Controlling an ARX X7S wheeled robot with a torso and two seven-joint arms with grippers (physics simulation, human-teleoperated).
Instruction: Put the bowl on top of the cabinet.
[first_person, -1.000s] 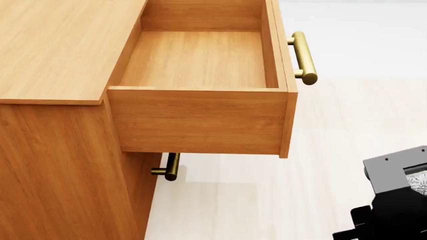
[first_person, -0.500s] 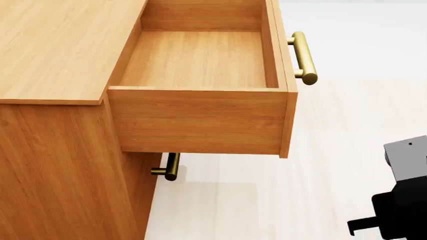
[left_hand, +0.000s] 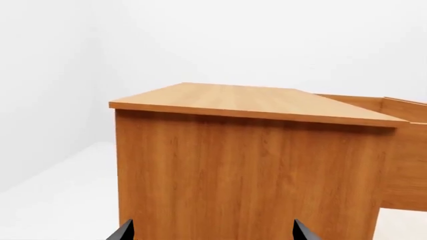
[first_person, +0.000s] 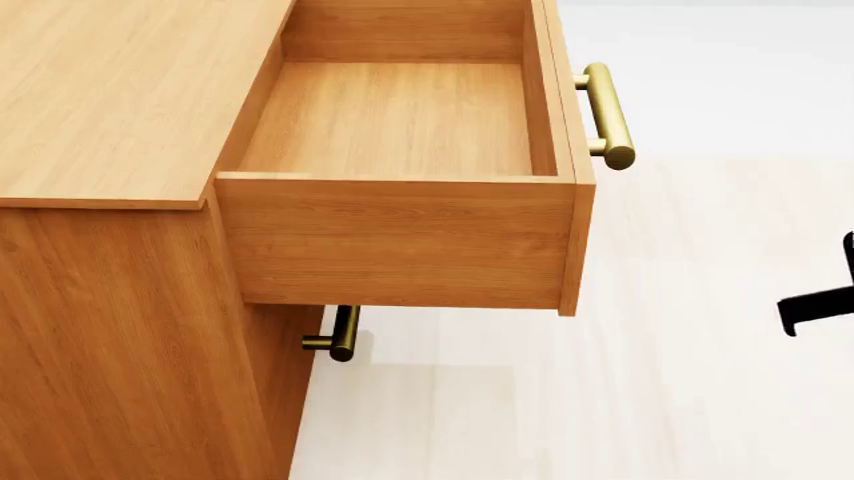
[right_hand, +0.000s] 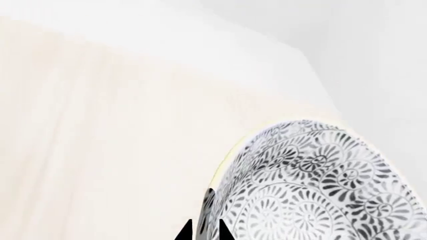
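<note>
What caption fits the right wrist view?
Right tool pinching the rim of the floral-patterned bowl, held above pale flooring.

One cabinet (first_person: 120, 100). One open drawer (first_person: 400, 130). Two brass bar handles: one (first_person: 607, 115) on the drawer front, one (first_person: 340, 335) below it. One bowl (right_hand: 320, 185).

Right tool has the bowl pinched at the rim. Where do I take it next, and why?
I'd carry the right tool across and up toward the cabinet's flat top. It holds the bowl by its rim, off at the head view's right edge, away from the cabinet. The open drawer juts out between them, so pass above its front panel rather than through it.
</note>
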